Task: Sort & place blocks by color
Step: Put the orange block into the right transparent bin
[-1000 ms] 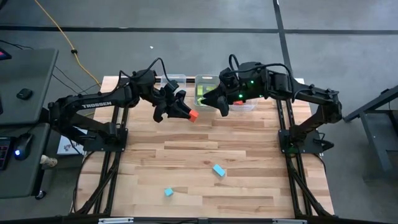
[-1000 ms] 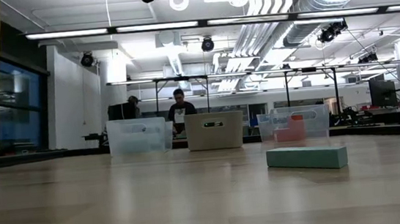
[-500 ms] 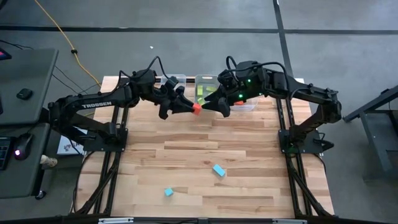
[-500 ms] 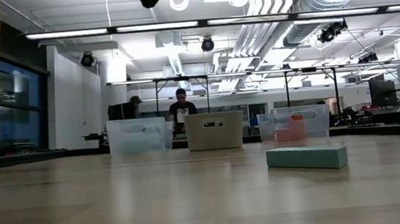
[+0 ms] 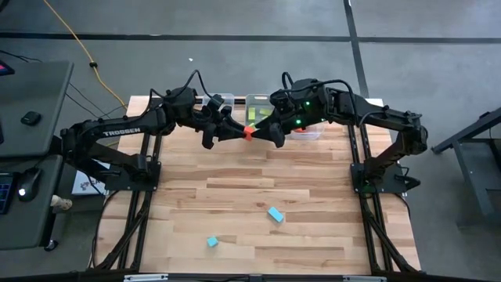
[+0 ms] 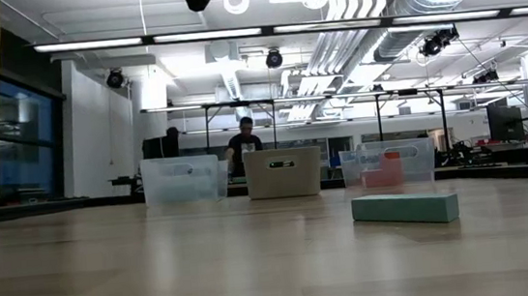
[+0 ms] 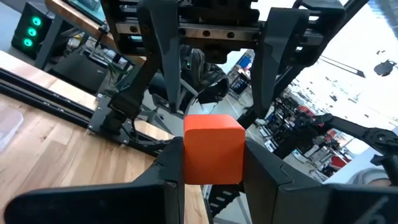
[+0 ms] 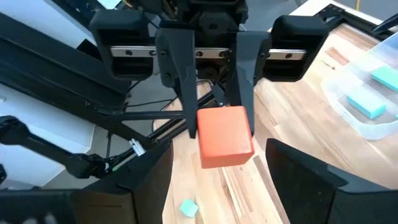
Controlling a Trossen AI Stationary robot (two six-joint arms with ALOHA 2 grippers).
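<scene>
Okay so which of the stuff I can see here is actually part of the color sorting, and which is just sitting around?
Part of the job:
- red-orange cube, shut in the left gripper, right gripper open around it
- two light blue blocks on the table
- clear bins at the far edge

Just lying about:
- yellow cable on the floor
- computer mouse on the side desk

The only lettering that can be read is the brand word "TROSSEN", in white capitals along the dark upper link of the left arm (image 5: 117,131), seen from above. No label, number or sign can be made out on the bins, the blocks or the desk, and anything printed in the room behind is too small to read.
</scene>
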